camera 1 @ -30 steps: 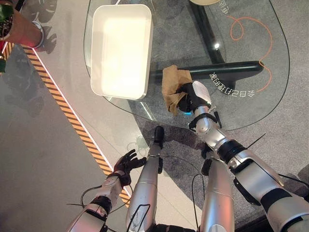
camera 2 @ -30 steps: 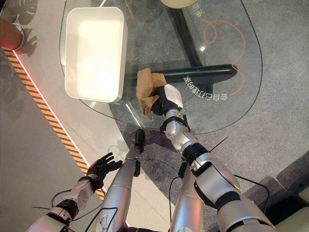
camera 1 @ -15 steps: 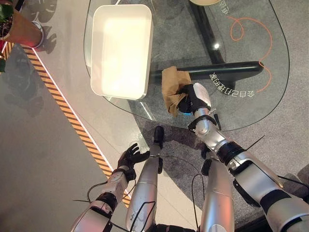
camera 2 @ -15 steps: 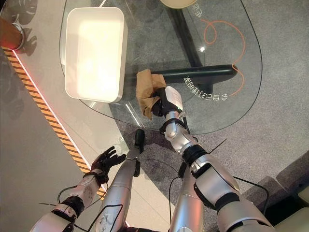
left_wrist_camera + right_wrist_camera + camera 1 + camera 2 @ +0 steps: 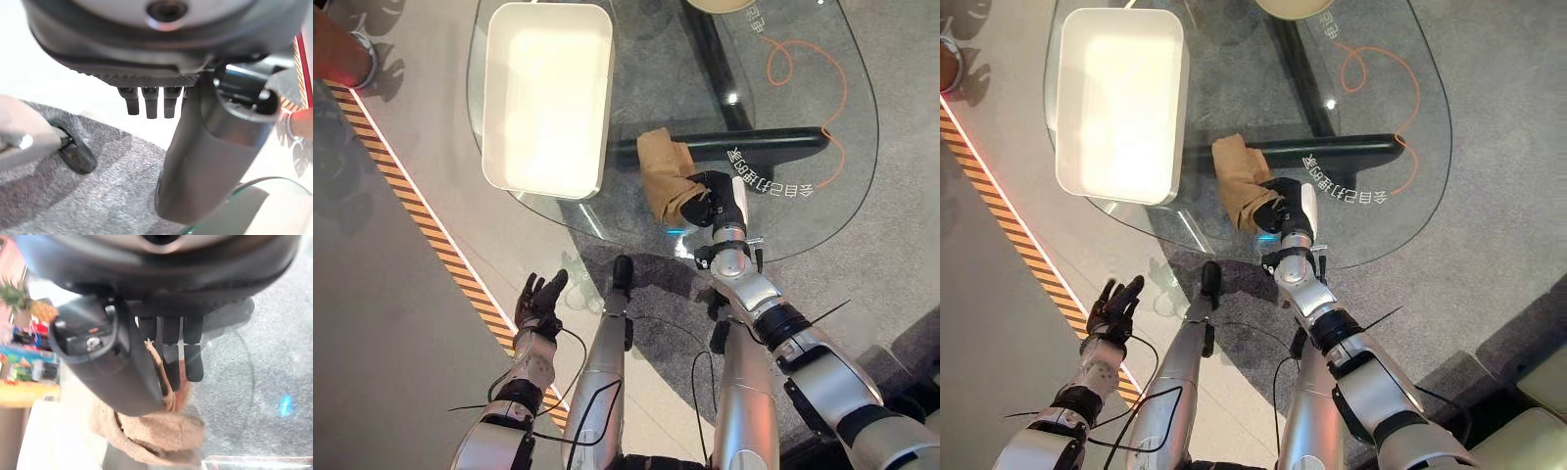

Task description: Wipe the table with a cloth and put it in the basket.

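Observation:
A brown cloth (image 5: 662,176) lies bunched on the glass table (image 5: 803,127), near its front edge and just right of the white basket (image 5: 604,98). My right hand (image 5: 718,199) rests at the cloth's near right side. In the right wrist view its thumb (image 5: 122,377) and fingers (image 5: 172,357) curl onto the cloth (image 5: 156,435) and pinch a fold. My left hand (image 5: 538,297) hangs open over the floor at the lower left, off the table, with its fingers (image 5: 149,100) straight and nothing in it.
The basket (image 5: 1175,117) is empty and sits on the table's left part. An orange looped line (image 5: 803,59) marks the glass at the right, and a pale disc (image 5: 724,4) sits at the far edge. Striped floor tape (image 5: 421,215) runs along the left.
The camera shifted slightly. My right hand rolled onto its side and its fingers stayed closed on the cloth's near edge. My left hand swung left, its fingers now pointing away from me.

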